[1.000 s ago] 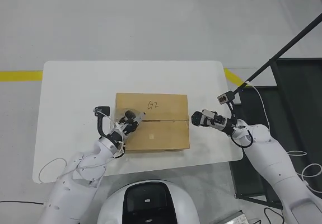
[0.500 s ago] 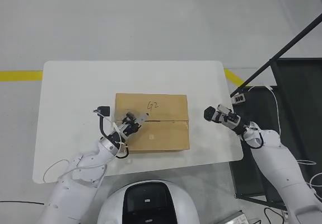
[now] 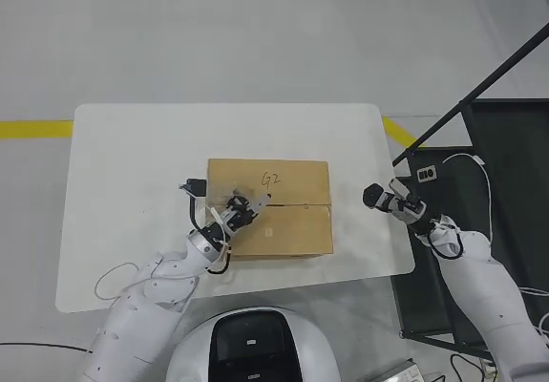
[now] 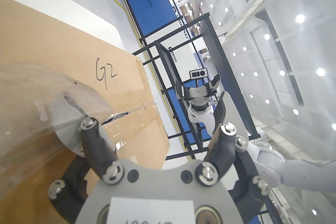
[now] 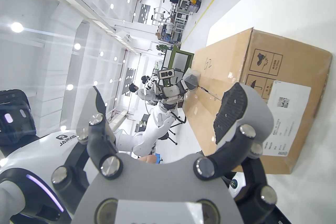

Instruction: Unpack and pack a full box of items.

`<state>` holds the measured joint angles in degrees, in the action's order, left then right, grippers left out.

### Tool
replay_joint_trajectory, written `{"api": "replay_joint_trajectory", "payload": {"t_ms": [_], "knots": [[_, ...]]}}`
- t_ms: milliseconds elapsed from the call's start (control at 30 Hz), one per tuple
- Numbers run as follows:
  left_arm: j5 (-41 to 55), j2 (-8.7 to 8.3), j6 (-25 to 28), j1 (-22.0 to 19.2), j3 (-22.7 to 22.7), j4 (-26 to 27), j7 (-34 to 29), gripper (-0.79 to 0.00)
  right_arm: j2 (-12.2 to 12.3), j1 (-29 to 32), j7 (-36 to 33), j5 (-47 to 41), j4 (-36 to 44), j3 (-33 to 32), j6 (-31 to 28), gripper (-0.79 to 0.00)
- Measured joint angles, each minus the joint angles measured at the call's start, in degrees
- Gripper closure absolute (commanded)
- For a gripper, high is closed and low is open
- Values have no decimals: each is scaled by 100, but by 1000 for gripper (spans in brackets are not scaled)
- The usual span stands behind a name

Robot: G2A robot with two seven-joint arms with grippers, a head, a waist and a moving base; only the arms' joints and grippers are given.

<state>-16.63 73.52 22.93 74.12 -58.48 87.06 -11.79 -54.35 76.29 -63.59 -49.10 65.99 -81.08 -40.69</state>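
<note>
A brown cardboard box (image 3: 284, 234) marked "G2" sits closed on the white table (image 3: 131, 191). My left gripper (image 3: 241, 206) hovers over the box's top seam, near its left end. In the left wrist view the left gripper (image 4: 147, 104) is open, and a crumpled sheet of clear tape (image 4: 39, 93) clings to one finger (image 4: 90, 135) and trails along the seam (image 4: 126, 112). My right gripper (image 3: 373, 198) is open to the right of the box, apart from it, near the table's right edge. In the right wrist view the right gripper (image 5: 165, 99) faces the box's labelled end (image 5: 283, 93).
A black metal rack (image 3: 513, 172) stands just past the table's right edge, close behind the right arm. A yellow line (image 3: 16, 129) runs across the floor at the left. Bare table surface lies left of and behind the box.
The left gripper has moved right along the box top with the tape, and the box has shifted slightly right. The right arm has drawn back to the right, away from the box.
</note>
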Motion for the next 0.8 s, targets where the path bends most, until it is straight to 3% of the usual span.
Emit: {"api": "replay_joint_trajectory", "payload": {"t_ms": [233, 467, 600, 800], "knots": [[-147, 60, 412, -134, 146, -192, 271, -785, -53, -87, -42, 25, -85, 71, 42, -785], [-1103, 115, 1104, -253, 249, -380, 1109, -785, -93, -149, -70, 67, -168, 86, 70, -785], [-1541, 156, 1157, -291, 354, -471, 1443, -785, -115, -172, -87, 88, -183, 102, 87, -785], [-1840, 214, 874, -427, 522, -615, 1323, -785, -142, -207, -117, 117, -213, 100, 117, -785]]}}
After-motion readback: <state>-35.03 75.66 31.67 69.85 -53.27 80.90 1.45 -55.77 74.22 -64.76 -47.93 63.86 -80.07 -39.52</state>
